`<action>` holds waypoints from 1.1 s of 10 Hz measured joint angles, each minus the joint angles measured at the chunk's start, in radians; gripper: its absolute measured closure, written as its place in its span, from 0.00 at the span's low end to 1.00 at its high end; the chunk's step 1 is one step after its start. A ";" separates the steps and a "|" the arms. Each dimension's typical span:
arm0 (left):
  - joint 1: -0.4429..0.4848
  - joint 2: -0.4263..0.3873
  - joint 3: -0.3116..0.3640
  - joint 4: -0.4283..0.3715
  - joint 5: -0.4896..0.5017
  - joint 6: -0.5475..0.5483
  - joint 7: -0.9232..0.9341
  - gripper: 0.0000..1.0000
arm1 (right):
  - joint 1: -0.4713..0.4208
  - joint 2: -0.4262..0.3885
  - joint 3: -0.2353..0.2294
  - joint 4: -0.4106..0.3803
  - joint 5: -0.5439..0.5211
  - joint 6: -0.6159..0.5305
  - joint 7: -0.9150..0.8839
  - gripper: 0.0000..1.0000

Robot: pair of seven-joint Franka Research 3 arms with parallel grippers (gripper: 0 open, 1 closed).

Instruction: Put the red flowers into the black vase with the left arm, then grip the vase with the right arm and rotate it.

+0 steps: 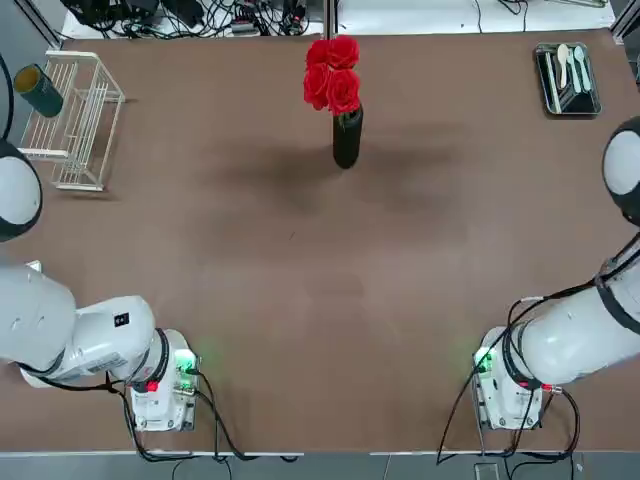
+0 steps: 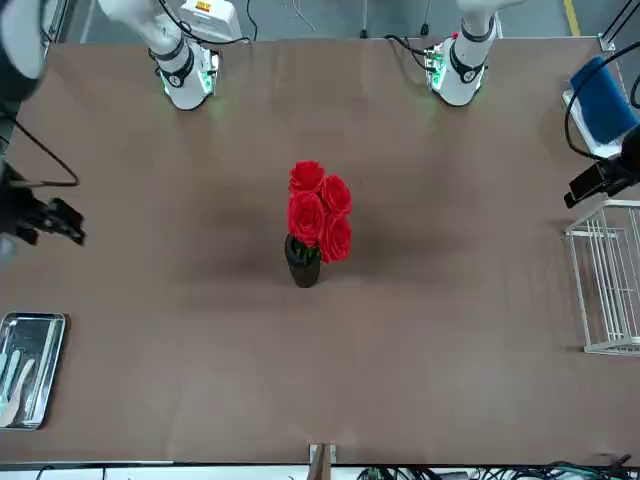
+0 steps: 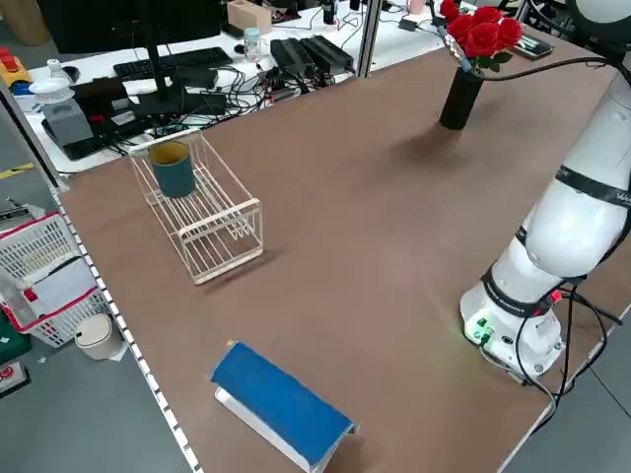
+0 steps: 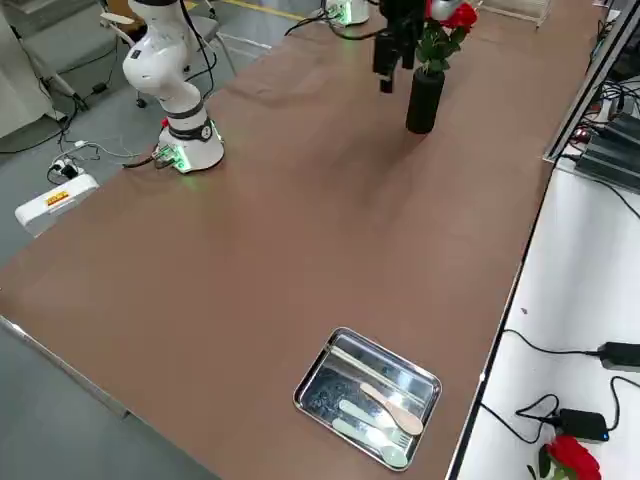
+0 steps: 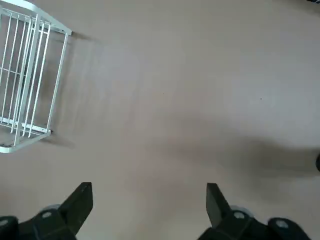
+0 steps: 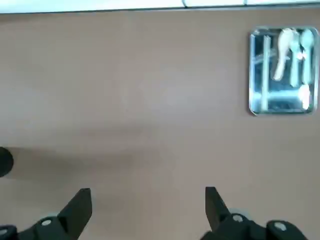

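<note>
Standing upright on the tabletop is the black vase, and the red flowers are in it, blooms crowding above the rim! Over by the white rack, the left pincer hangs wide open, nothing in its grip. Across on the other side, near the cutlery tray, the right pincer is wide apart too, also holding nothing.

A brown table stands above a grey floor.
</note>
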 joint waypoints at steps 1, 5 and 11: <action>-0.002 0.000 -0.002 0.002 0.005 0.000 0.002 0.00 | -0.044 -0.024 0.025 -0.008 0.000 -0.020 -0.001 0.00; -0.132 0.000 0.048 0.036 0.026 -0.011 0.007 0.00 | -0.107 -0.098 0.075 -0.096 -0.009 -0.031 -0.012 0.00; -0.232 0.000 0.157 0.037 0.035 -0.015 0.046 0.00 | -0.107 -0.175 0.081 -0.244 -0.012 0.045 -0.046 0.00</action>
